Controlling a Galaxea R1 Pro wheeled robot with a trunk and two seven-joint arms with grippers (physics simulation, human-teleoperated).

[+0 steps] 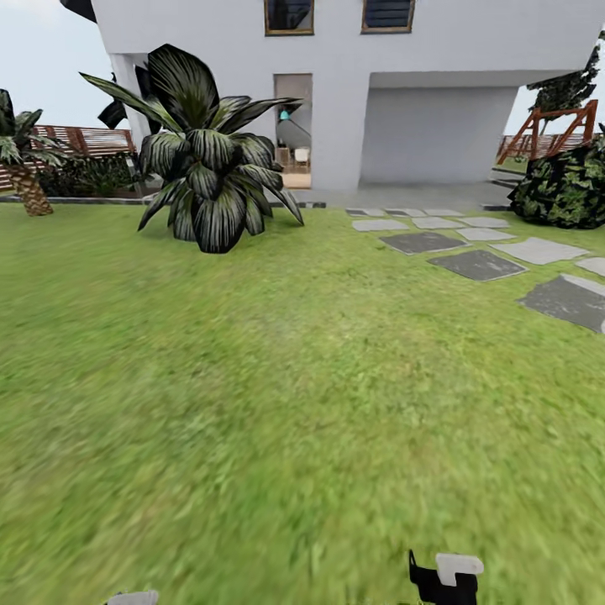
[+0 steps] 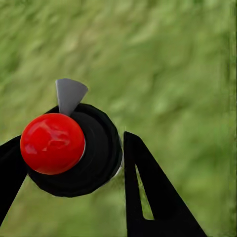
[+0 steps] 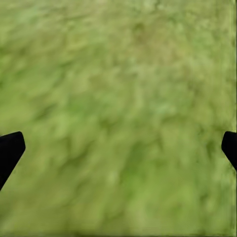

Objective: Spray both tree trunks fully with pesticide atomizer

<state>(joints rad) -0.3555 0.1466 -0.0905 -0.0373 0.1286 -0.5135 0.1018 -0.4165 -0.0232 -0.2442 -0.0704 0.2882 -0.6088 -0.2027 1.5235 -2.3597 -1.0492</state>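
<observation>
Lawn (image 1: 277, 378) spreads across the head view up to a white house (image 1: 353, 92), with grey stepping stones (image 1: 479, 260) at the right, a broad-leaved dark plant (image 1: 210, 176) ahead at the left and a short palm (image 1: 25, 168) by the fence. The left gripper (image 2: 66, 165) is clamped around the pesticide atomizer (image 2: 74, 148), black-bodied with a red cap and a grey nozzle, carried above the grass. The right gripper (image 3: 118, 148) is spread wide and holds nothing. Pickup looks done; the step in hand is finding the trees. Next, the base likely has to turn until a thick pale trunk comes into sight, then close in.
</observation>
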